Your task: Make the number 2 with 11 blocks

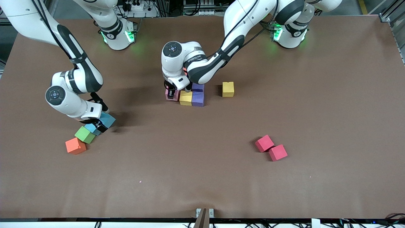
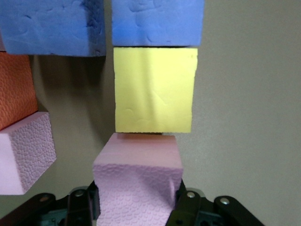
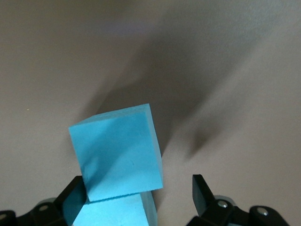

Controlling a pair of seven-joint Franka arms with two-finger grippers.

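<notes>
The left hand (image 1: 171,93), at mid-worktop, is clamped on a pink cube (image 2: 138,181) set edge to edge with a yellow cube (image 1: 185,98), itself beside two purple cubes (image 1: 198,95). Another yellow cube (image 1: 227,89) sits near them, toward the left arm's end. The right hand (image 3: 138,197), fingers spread wide and gripping nothing, straddles two light blue cubes (image 1: 101,124). Nearer the front camera lie a green cube (image 1: 84,134) and an orange cube (image 1: 75,146). Two red cubes (image 1: 271,148) touch, well apart on the worktop (image 1: 202,177).
</notes>
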